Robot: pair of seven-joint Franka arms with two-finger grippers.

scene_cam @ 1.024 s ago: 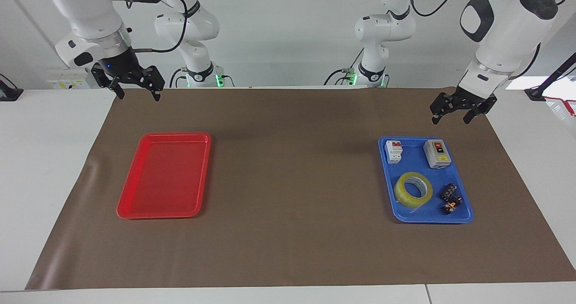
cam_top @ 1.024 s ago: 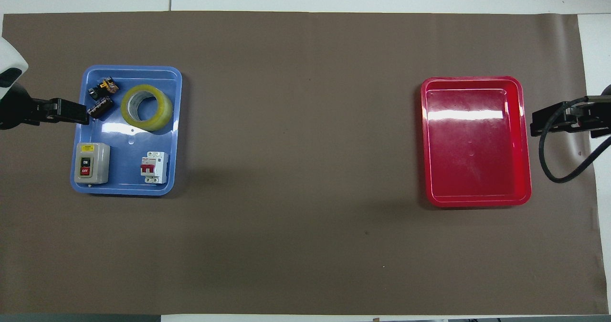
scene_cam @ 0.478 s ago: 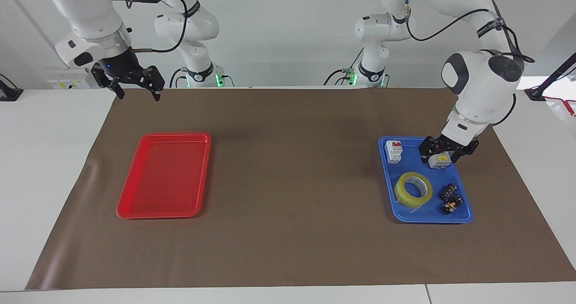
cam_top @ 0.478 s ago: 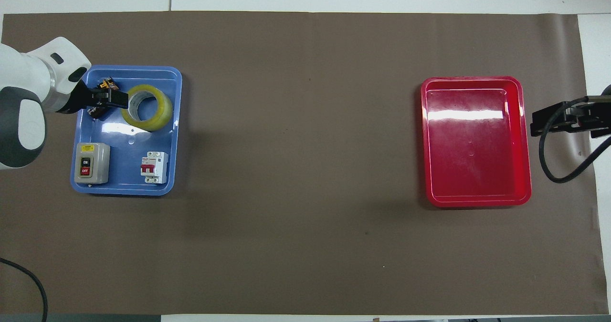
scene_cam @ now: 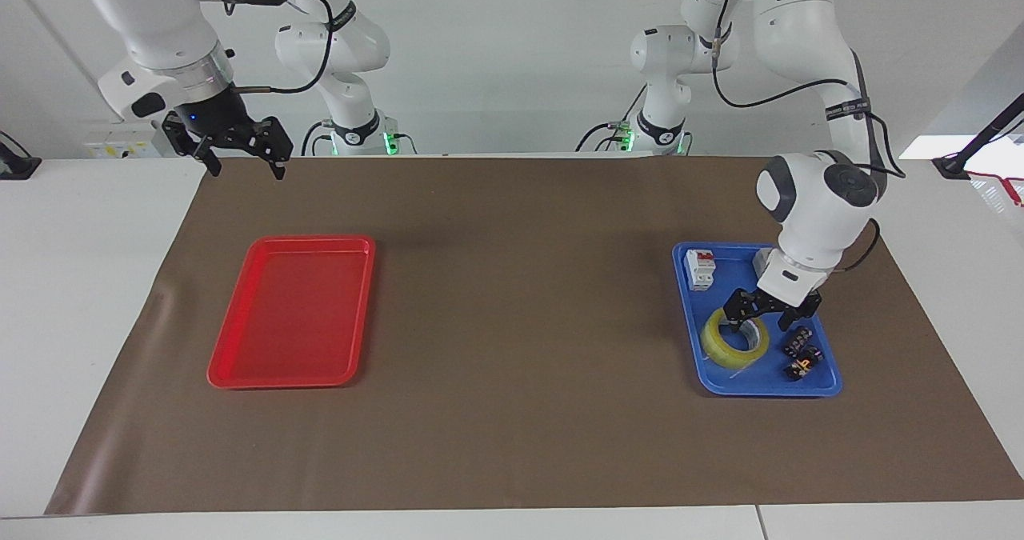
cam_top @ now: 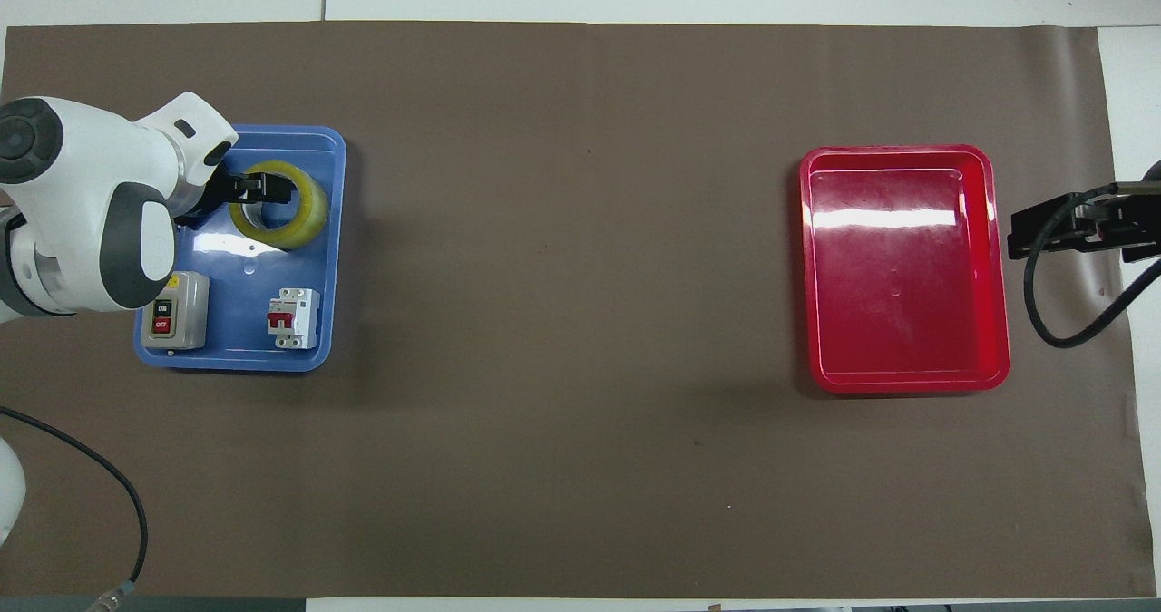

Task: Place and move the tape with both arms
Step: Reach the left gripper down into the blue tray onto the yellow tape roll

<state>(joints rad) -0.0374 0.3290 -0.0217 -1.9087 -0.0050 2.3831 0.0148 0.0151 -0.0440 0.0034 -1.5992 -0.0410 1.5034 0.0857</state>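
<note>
The tape [scene_cam: 736, 338] lies in the blue tray [scene_cam: 824, 384], at three o'clock from the small black parts [scene_cam: 802, 354]. The left claw [scene_cam: 770, 314] hangs spread just over it; a skewed descent could jam a finger on the roll. The right claw [scene_cam: 238, 151] waits spread, above the counter's edge.
</note>
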